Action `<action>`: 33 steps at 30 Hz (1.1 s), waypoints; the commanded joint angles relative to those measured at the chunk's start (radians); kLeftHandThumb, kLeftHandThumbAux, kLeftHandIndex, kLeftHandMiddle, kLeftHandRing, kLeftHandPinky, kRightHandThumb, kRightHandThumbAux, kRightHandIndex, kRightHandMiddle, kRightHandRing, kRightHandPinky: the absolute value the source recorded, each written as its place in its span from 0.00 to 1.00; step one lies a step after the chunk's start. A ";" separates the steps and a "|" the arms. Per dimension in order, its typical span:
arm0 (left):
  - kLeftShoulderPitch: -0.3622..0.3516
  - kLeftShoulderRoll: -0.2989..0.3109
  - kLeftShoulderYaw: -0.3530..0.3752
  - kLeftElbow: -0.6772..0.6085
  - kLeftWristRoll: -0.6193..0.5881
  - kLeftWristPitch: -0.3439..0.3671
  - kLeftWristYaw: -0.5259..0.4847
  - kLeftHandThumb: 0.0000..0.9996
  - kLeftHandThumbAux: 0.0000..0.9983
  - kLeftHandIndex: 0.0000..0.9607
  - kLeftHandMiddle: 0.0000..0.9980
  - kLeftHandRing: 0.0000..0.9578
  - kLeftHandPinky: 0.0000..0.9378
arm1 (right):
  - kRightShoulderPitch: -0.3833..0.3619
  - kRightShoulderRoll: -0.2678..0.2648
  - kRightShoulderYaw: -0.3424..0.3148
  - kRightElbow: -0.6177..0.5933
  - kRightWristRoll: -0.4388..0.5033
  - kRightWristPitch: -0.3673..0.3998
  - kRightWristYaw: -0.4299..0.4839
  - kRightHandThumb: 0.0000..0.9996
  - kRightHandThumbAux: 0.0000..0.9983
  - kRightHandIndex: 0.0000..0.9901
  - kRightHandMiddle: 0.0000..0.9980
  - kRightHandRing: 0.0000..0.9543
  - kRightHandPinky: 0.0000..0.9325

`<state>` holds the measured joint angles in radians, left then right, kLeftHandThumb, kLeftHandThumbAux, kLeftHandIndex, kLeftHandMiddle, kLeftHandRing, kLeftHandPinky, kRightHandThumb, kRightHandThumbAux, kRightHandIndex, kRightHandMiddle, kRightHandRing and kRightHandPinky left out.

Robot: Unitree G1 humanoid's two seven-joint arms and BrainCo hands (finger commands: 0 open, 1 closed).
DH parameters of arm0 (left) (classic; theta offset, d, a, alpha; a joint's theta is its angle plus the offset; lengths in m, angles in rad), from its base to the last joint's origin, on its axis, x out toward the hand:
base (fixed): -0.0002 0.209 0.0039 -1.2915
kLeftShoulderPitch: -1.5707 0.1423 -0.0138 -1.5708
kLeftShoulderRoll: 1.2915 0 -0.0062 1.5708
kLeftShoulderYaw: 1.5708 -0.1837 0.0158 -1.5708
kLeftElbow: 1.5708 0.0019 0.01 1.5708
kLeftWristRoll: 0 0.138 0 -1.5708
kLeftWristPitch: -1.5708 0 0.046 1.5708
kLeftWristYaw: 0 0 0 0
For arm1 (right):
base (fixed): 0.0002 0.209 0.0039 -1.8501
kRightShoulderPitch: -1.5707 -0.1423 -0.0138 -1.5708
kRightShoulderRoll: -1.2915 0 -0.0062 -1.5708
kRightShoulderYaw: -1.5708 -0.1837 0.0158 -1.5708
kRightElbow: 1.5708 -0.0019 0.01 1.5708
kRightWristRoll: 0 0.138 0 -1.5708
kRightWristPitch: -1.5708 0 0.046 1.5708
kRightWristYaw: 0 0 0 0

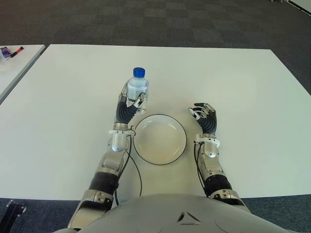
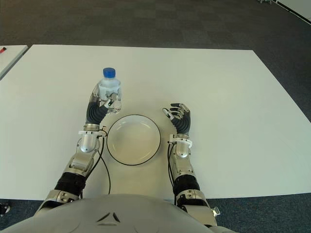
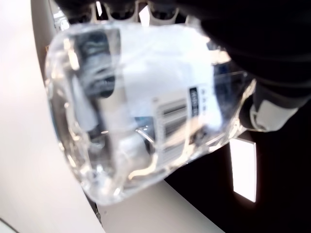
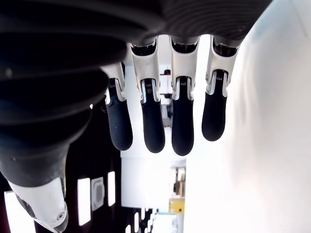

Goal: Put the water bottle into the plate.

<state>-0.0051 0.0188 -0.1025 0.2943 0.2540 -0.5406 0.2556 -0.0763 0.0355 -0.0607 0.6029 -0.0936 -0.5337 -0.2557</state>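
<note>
In the eye views, the bottle [image 1: 137, 87] is gripped upright by the left hand [image 1: 131, 104] at about eleven o'clock of the plate [image 1: 160, 139], just outside its rim. The right hand [image 1: 205, 118] shows at three o'clock of the plate, holding nothing.

In the left wrist view, fingers are seen wrapped round the clear, smooth bottle; a slip or a tip-over on release is judged possible.

In the right wrist view, fingers [image 4: 182, 126] hang loosely extended.
</note>
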 commanded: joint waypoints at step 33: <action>0.096 -0.025 -0.081 0.039 0.087 -0.036 0.010 0.86 0.50 0.26 0.39 0.41 0.44 | 0.020 0.013 -0.002 0.043 0.009 0.040 0.010 0.70 0.73 0.42 0.41 0.45 0.45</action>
<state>0.0831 -0.0034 -0.1740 0.3201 0.3255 -0.5779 0.2591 -0.0850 0.0393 -0.0613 0.6120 -0.0893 -0.5390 -0.2444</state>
